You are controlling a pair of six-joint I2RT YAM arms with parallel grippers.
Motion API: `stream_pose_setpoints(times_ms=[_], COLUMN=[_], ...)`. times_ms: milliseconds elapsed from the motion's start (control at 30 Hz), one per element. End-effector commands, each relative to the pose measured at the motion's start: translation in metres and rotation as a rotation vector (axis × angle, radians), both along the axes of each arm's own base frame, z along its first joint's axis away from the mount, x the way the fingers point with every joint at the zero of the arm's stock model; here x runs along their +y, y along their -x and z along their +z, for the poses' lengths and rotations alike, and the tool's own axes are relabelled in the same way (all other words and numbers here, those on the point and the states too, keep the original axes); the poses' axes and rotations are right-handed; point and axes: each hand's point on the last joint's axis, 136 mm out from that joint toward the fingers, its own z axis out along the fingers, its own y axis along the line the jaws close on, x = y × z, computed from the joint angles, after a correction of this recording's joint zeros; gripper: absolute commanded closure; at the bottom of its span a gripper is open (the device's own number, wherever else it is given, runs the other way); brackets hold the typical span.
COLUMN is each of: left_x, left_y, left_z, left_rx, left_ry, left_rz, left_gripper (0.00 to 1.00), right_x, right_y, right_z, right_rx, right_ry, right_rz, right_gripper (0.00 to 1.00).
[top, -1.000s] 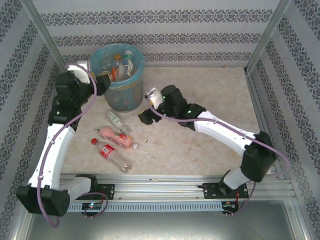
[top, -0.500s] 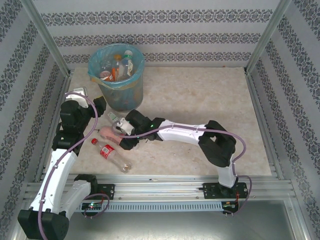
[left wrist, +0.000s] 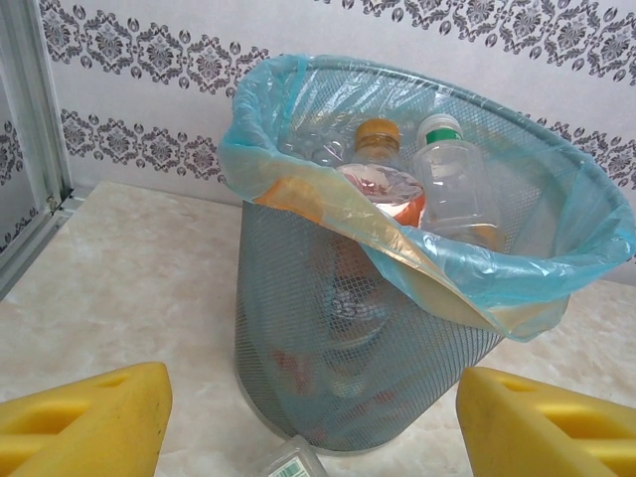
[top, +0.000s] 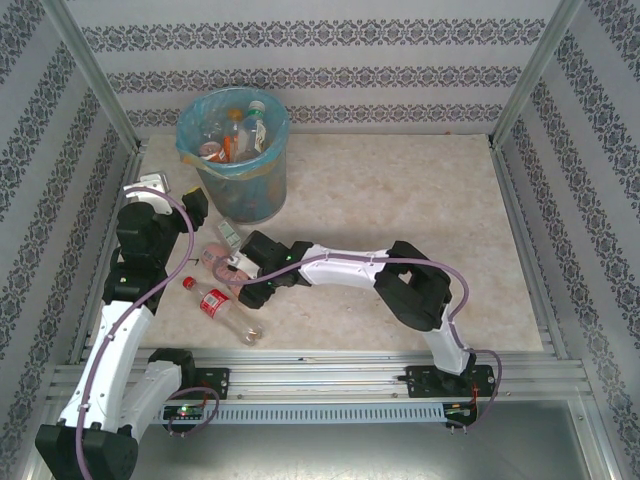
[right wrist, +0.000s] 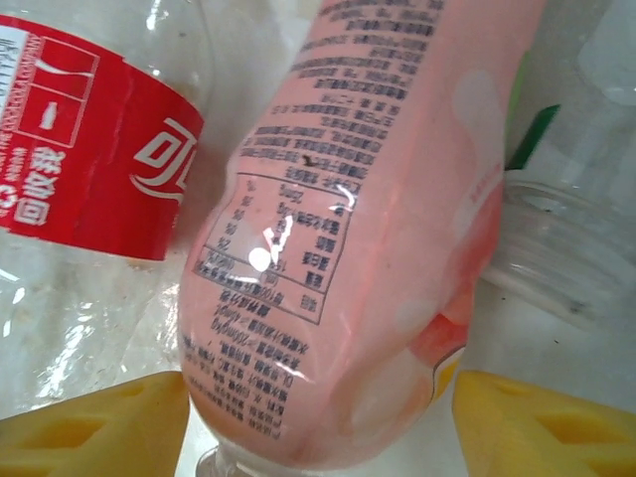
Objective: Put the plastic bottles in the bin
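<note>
The light-blue mesh bin (top: 233,150) with its blue liner stands at the back left and holds several bottles, among them an orange-capped one (left wrist: 378,134) and a clear one (left wrist: 449,184). On the table in front lie a pink bottle (top: 212,262), a red-labelled clear bottle (top: 215,303) and a small clear bottle (top: 230,235). My right gripper (top: 240,270) is down over the pink bottle (right wrist: 368,248), open, with a yellow finger (right wrist: 94,427) on either side of it. My left gripper (top: 195,210) hangs open, facing the bin (left wrist: 328,328), with nothing between its fingers.
Metal frame posts and patterned walls close in the table on the left, back and right. The red-labelled bottle (right wrist: 89,179) lies right against the pink one, and a clear bottle (right wrist: 566,248) is on its other side. Open tabletop stretches to the right of the bin.
My right arm swung from beside the bin down and left onto the pink bottle. My left gripper pulled back from the bin's rim to a lower spot in front of it.
</note>
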Motion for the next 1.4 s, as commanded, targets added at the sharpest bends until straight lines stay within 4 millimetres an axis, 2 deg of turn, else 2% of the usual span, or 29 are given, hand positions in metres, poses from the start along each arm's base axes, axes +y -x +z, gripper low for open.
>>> stream_pose_setpoints(times_ms=[0, 167, 500, 700, 933, 1033, 1133, 1367], left_x=[0.000, 0.000, -0.001, 0.000, 0.001, 0.001, 0.001, 0.000], left_y=[0.001, 0.001, 0.001, 0.002, 0.004, 0.005, 0.006, 0.008], left_z=[0.012, 0.011, 0.013, 0.014, 0.021, 0.024, 0.027, 0.035], left_rx=[-0.056, -0.052, -0.054, -0.055, -0.066, -0.073, -0.077, -0.090], left_ry=[-0.010, -0.011, -0.012, -0.019, -0.027, -0.027, -0.023, -0.025], left_rz=[0.005, 0.002, -0.001, 0.003, 0.005, 0.006, 0.004, 0.001], left_gripper=[0.24, 0.24, 0.24, 0.24, 0.24, 0.24, 0.24, 0.24], right_x=[0.006, 0.010, 0.006, -0.002, -0.016, -0.024, -0.031, -0.045], right_y=[-0.002, -0.005, -0.003, 0.001, 0.009, 0.012, 0.016, 0.027], right_z=[0.000, -0.007, -0.016, -0.014, -0.007, -0.004, -0.001, 0.009], right_rx=[-0.013, 0.011, 0.030, 0.033, 0.045, 0.046, 0.047, 0.043], right_ry=[0.026, 0.033, 0.062, 0.068, 0.066, 0.069, 0.070, 0.022], right_rz=[-0.020, -0.056, -0.065, -0.076, -0.089, -0.091, -0.094, -0.087], right_gripper=[0.28, 0.27, 0.28, 0.38, 0.55, 0.59, 0.68, 0.73])
